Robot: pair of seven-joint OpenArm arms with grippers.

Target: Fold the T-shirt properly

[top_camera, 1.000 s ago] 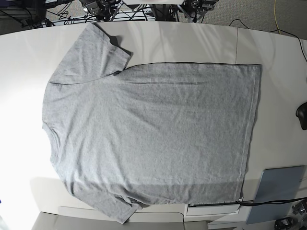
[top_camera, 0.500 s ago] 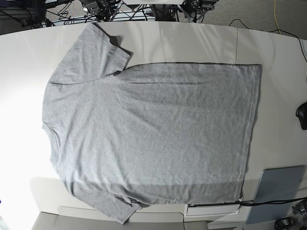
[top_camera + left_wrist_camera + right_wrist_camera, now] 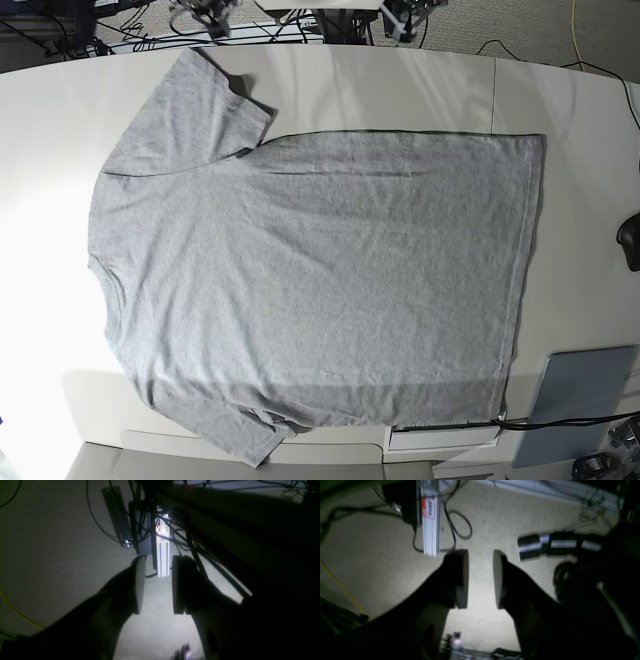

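T-shirt (image 3: 310,290) lies spread flat, plain side up, on the white table (image 3: 560,110), collar end toward the base view's left, hem toward its right. One sleeve points to the far edge, the other hangs slightly over the near edge. Fabric lightly creased, no fold made yet.

A blue-grey pad (image 3: 585,400) lies at the near right corner, apart from the hem. A dark object (image 3: 630,240) sits at the right edge, cut off by the frame.

Left gripper (image 3: 156,585): fingers (image 3: 138,585) parted with a clear gap, nothing between them. It hangs off the table above carpet, facing an aluminium rail (image 3: 162,550) and a tangle of cables (image 3: 147,512).

Right gripper (image 3: 480,578): fingers (image 3: 462,578) likewise apart, empty. Also over carpet, near a rail with a red-and-white label (image 3: 430,507) and a looped black cable (image 3: 460,527).

Neither gripper touches the T-shirt; only blurred parts of the arms show at the base view's top edge
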